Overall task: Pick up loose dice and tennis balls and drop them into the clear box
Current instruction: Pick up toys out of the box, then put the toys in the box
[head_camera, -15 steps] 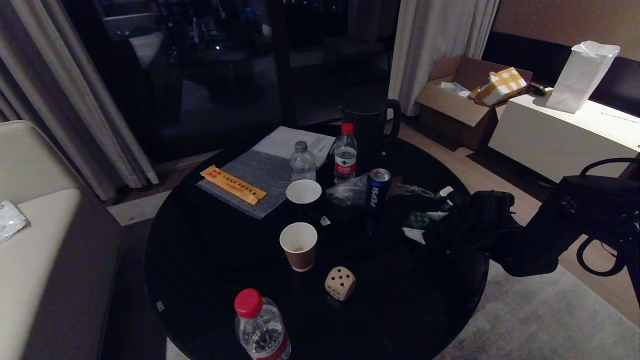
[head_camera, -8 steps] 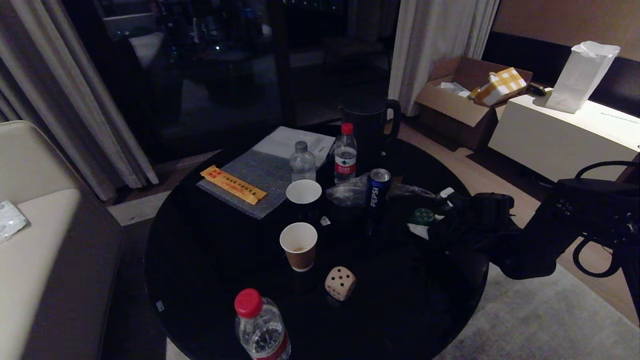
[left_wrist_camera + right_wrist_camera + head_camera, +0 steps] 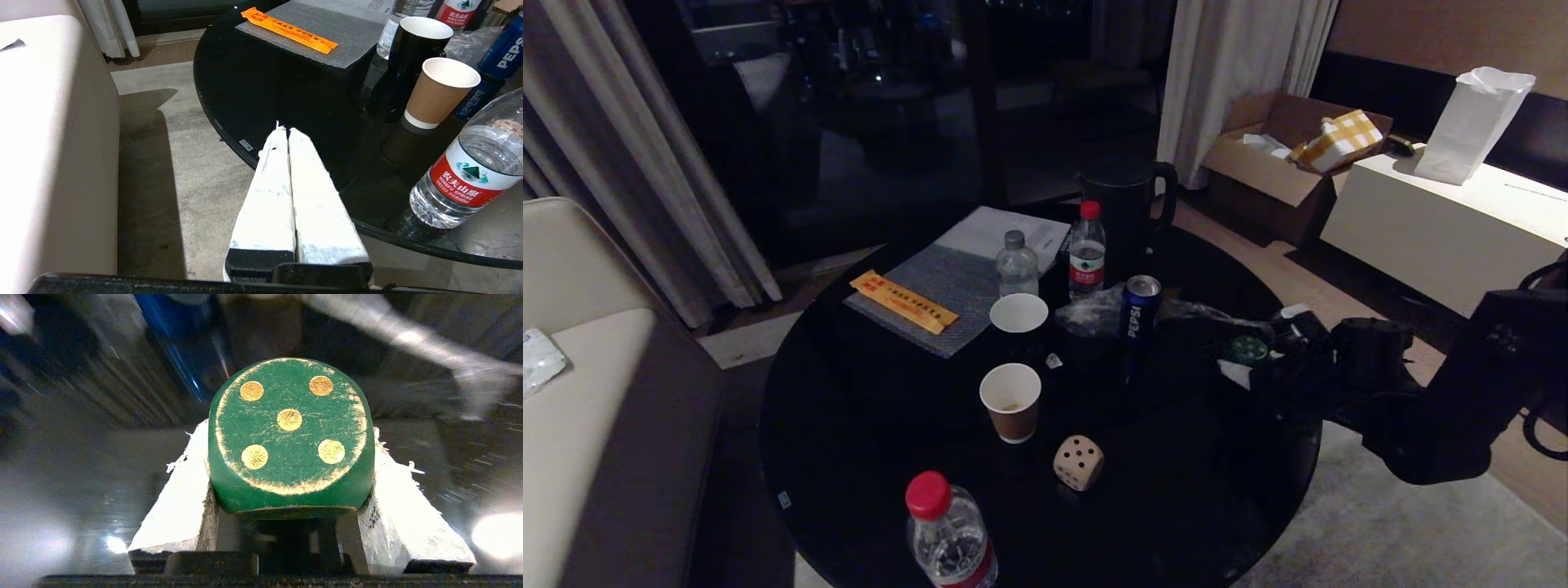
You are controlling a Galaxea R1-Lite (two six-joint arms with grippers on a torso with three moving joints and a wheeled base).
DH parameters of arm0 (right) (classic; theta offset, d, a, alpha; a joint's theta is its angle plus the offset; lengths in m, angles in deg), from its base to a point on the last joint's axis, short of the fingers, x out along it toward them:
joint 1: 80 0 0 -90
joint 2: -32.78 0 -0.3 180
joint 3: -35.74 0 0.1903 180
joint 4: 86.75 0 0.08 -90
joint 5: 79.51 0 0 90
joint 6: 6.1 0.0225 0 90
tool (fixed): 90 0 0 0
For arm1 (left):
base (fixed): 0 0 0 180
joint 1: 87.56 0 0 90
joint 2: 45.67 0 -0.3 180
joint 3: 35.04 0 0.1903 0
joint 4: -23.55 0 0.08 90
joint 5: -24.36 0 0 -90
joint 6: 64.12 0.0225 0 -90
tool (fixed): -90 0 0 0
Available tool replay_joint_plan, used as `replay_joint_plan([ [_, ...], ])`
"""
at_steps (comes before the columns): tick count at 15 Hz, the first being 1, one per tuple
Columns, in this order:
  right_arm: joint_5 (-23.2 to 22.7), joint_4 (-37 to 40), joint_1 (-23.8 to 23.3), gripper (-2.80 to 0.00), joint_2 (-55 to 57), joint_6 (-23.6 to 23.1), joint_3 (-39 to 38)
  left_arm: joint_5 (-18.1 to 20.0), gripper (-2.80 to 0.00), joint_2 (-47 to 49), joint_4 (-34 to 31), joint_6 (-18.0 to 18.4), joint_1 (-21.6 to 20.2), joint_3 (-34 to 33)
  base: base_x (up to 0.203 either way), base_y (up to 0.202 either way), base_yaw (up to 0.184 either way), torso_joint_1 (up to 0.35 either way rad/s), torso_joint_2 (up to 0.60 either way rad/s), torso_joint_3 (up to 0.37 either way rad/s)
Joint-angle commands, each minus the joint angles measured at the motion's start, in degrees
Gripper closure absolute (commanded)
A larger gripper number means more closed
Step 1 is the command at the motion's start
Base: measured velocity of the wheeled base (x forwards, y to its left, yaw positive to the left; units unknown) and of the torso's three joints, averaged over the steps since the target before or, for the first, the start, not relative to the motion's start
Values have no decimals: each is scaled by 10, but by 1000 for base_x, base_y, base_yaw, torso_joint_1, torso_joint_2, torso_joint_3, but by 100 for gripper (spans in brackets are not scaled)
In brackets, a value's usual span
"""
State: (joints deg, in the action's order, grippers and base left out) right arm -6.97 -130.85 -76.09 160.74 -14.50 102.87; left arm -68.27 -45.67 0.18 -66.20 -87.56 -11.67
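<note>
Right gripper (image 3: 291,473) holds the green die (image 3: 290,433) between its fingers, near the table's (image 3: 866,425) right edge. Left gripper (image 3: 288,134) has its fingers pressed together beside the table's near-left edge.

Pretty dim room: round black glass table (image 3: 866,425), pale curtains (image 3: 1233,73) by dark windows (image 3: 890,106), grey rug (image 3: 1405,531) over wood floor (image 3: 1307,286).

- Green die (image 3: 290,437): dark green, five gold pips, worn pale edges.
- Beige die (image 3: 1078,462): beige with dark pips.
- Can (image 3: 1139,309): blue, white lettering.
- Near bottle (image 3: 947,535): clear, red cap, red label.
- Near cup (image 3: 1010,402): brown outside, white inside.
- Packet (image 3: 903,301): orange with red print.
- Table (image 3: 866,408): glossy black.
- Right gripper (image 3: 286,473) pads: white, frayed.
- Far right box (image 3: 1342,139): yellow and white check.
</note>
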Motion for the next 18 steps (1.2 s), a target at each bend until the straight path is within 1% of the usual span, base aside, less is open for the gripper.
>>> replay_joint_plan([
  [1, 11, 33, 0, 0, -148, 42, -46, 0, 0, 1, 0, 0, 0, -1, 0, 0, 0, 0, 0, 0],
  [3, 31, 104, -5, 0, -274, 78, -97, 0, 0, 1, 0, 0, 0, -1, 0, 0, 0, 0, 0, 0],
  [5, 58, 192, -12, 0, -416, 107, -145, 0, 0, 1, 0, 0, 0, -1, 0, 0, 0, 0, 0, 0],
  [8, 92, 323, -29, 0, -644, 129, -235, -1, 0, 1, 0, 0, 0, -1, 0, 0, 0, 0, 0, 0],
  [10, 105, 377, -51, 0, -784, 138, -328, 0, 0, 1, 0, 0, -1, -1, 0, 0, 0, 0, 0, 0],
  [12, 110, 446, -77, 0, -905, 147, -390, 0, 0, 1, 0, 0, 0, -1, 0, 0, 0, 0, 0, 0],
  [15, 119, 549, -94, 0, -1037, 156, -431, 0, 0, 1, 0, 0, 0, -1, 0, 0, 0, 0, 0, 0],
  [17, 136, 619, -93, 0, -1098, 157, -432, 0, 0, 1, 0, 0, 0, -1, 0, 0, 0, 0, 0, 0],
  [18, 151, 636, -91, 0, -1115, 152, -432, 0, 0, 1, 0, 0, -1, -1, 0, 0, 0, 0, 0, 0],
])
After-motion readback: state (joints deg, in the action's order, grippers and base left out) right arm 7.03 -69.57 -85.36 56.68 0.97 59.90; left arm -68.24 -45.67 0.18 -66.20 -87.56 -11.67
